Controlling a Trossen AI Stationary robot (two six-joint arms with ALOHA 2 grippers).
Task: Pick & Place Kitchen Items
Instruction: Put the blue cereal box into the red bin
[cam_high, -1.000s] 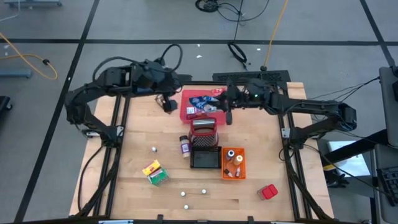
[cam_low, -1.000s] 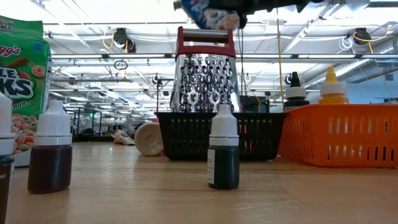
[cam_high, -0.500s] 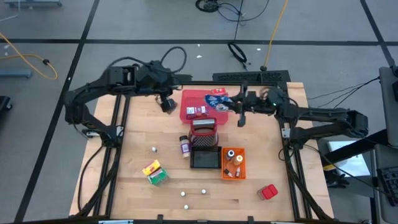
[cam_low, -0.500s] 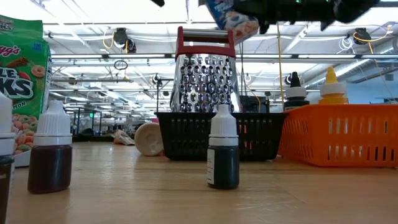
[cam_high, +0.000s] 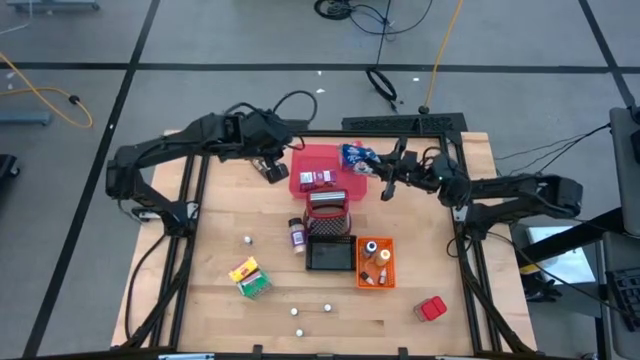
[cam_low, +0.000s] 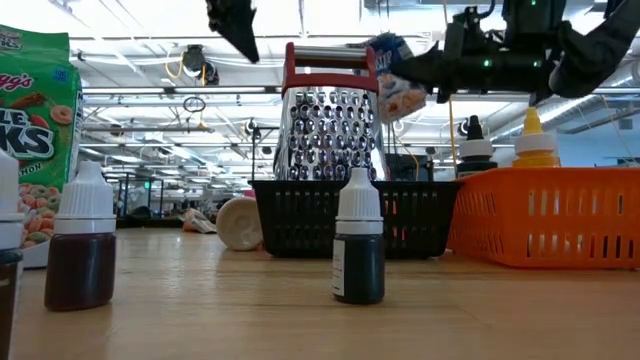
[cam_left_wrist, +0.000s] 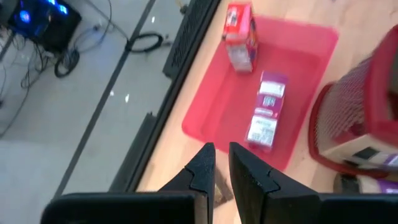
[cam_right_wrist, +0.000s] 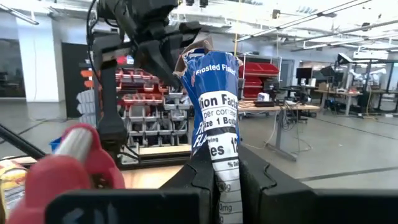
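My right gripper (cam_high: 378, 172) hovers over the far right corner of the flat red tray (cam_high: 345, 190), shut on a blue cereal pack (cam_high: 356, 155) that also shows in the low view (cam_low: 396, 88). My left gripper (cam_high: 271, 166) hangs just off the tray's left edge, shut and empty, pointing down (cam_low: 236, 28). Two small boxes lie flat on the tray: a red one (cam_left_wrist: 239, 34) and a purple-white one (cam_left_wrist: 267, 115). A small dark bottle (cam_high: 297, 235), a yellow-green box (cam_high: 248, 277), a red box (cam_high: 431, 308) and tiny white pieces (cam_high: 296, 312) sit on the table. My right gripper pinches the blue cereal pack between its two fingers at one end (cam_right_wrist: 221, 163), coming in level from the table's right. The pack is lifted clear of tray and table. It sticks out past the fingertips (cam_low: 432, 66), tilted.
A metal grater with a red handle (cam_high: 328, 208) stands on the table between the tray and the black wire basket (cam_high: 329, 255). The small orange bin (cam_high: 375, 262) with bottles sits to the basket's right. Bare wood lies left and near of the basket.
My right gripper has carried the blue pack from above the tray's middle toward the table's right, to the tray's far right corner. The pack has come lower in the low view. My left gripper has come down beside the tray's left edge.
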